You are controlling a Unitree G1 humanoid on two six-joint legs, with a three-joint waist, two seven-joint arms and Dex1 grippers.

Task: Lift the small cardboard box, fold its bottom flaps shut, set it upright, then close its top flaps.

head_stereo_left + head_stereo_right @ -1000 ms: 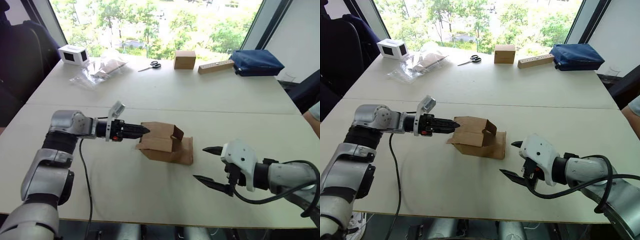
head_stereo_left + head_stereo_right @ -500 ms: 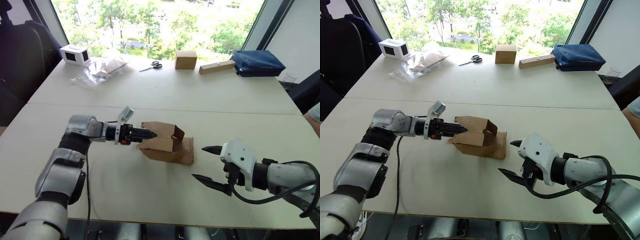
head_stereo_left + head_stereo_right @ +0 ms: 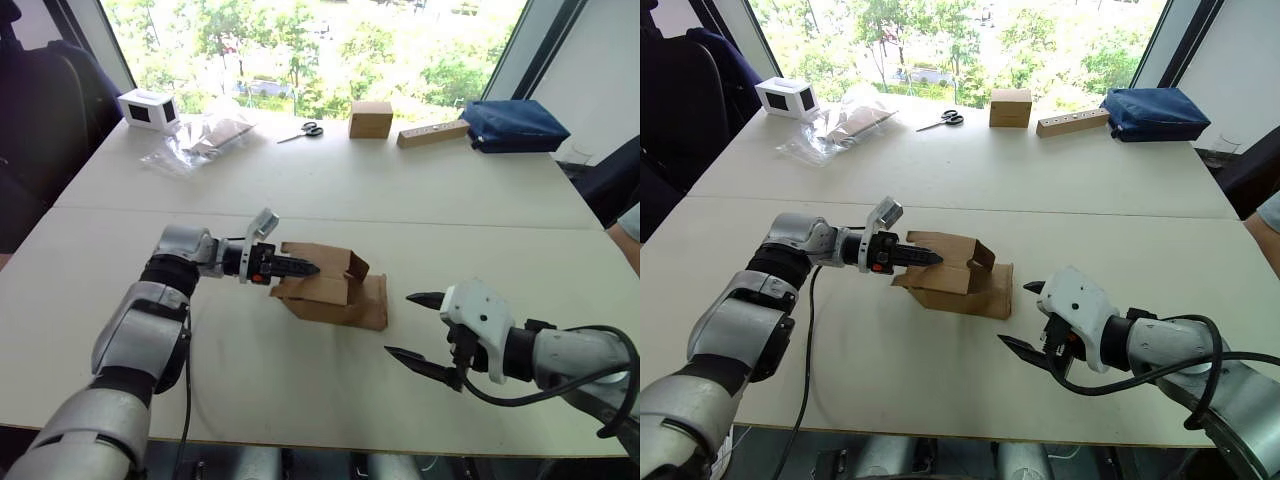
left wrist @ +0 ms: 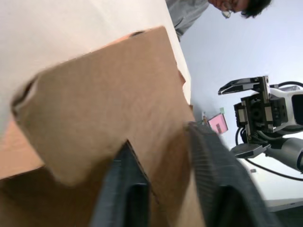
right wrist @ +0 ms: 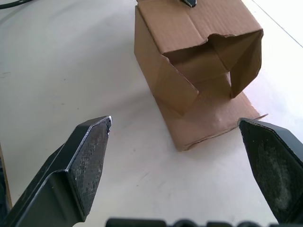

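Right gripper (image 3: 412,327) sits nearest, low over the table (image 3: 300,390), fingers spread wide, holding nothing, well apart from the small cardboard box (image 3: 330,288), pointed at it. The box lies on its side mid-table, open end facing the right arm, one flap flat on the table toward that side. Left gripper (image 3: 306,268) is at the box's left end, near its top edge; from the head views I can't tell whether the fingers are pinching a panel or just touching, and the left wrist view puts cardboard right up against both fingers without settling it, so the grasp is unclear. Risks, as I judge them: a push from the left will slide the box across the smooth table rather than lift it, since nothing braces the far side; a one-sided pinch on thin corrugated could crease the panel or tip the box; the splayed flap could catch underneath during the lift. Right wrist view shows the open interior and loose inner flaps, which the head views barely resolve. Left wrist view catches a person beyond the table. Farther back: scissors (image 3: 309,130), a squarer brown box (image 3: 370,118), a white box (image 3: 148,108), a blue bag (image 3: 512,125).
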